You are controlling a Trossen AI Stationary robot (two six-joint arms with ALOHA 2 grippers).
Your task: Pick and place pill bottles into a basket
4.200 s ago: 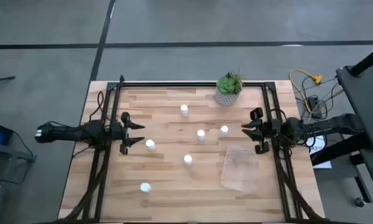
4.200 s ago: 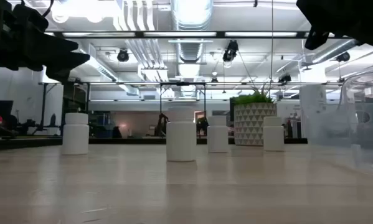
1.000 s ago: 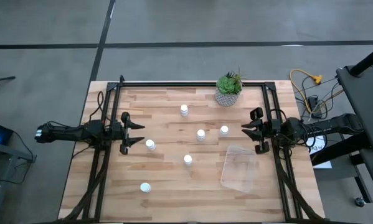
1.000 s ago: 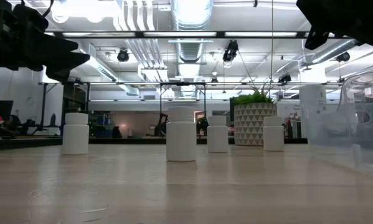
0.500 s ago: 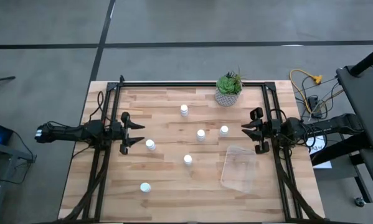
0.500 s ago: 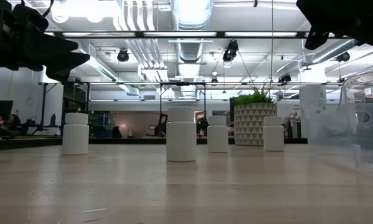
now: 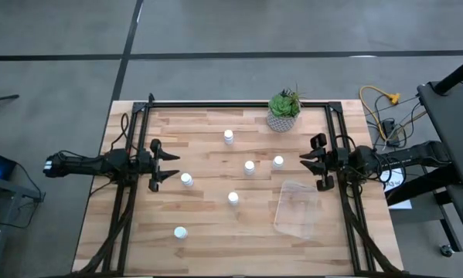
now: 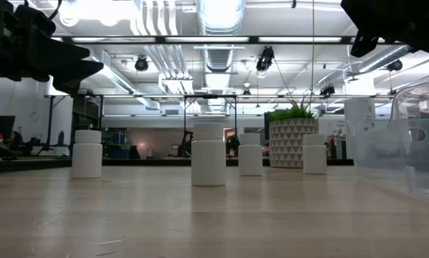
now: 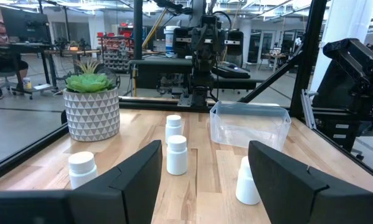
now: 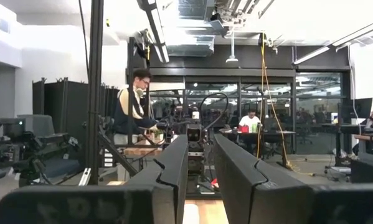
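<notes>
The 6 pill bottles point(image 7: 229, 137) point(image 7: 250, 166) point(image 7: 278, 161) point(image 7: 186, 179) point(image 7: 233, 198) point(image 7: 181, 232) are plain white, caps included, on a table point(image 7: 208, 247) of pale, striped wood planks framed by black rails. The basket point(image 7: 297, 207) is clear and colourless, its edges faint. The plant pot point(image 9: 91, 114) is pale grey with a raised triangle pattern and holds green spiky leaves. Ahead of the left gripper point(image 9: 204, 177), whose fingers point(image 9: 136, 177) are black, stand white bottles and the see-through bin. The right gripper point(image 10: 200, 174) is dark grey-black.
</notes>
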